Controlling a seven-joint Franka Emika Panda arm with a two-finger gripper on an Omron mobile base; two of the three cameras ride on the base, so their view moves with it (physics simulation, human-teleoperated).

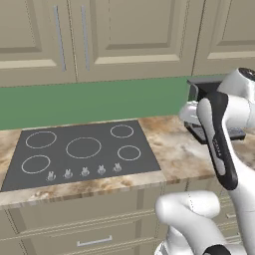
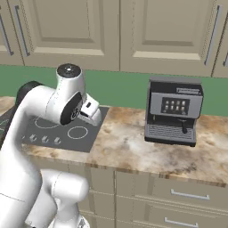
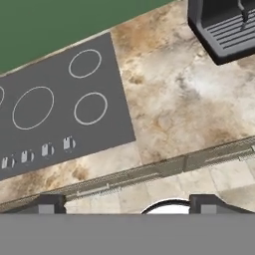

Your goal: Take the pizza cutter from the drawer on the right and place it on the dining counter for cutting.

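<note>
My gripper (image 3: 128, 204) hangs open above the front edge of a marbled counter (image 3: 189, 99), its two dark fingertips (image 3: 50, 203) wide apart with nothing between them. In the right base view the hand (image 2: 90, 108) sits high over the counter, between the cooktop and the coffee machine. Beige drawer fronts (image 2: 189, 193) below this counter are all shut, and I cannot tell which is the task's drawer. The pizza cutter is out of view. The dining counter is out of view.
A black cooktop (image 1: 82, 149) with white rings and a row of knobs lies at the left of the counter. A dark coffee machine (image 2: 173, 111) stands at the right against the green wall. Beige upper cabinets (image 1: 134, 35) hang above.
</note>
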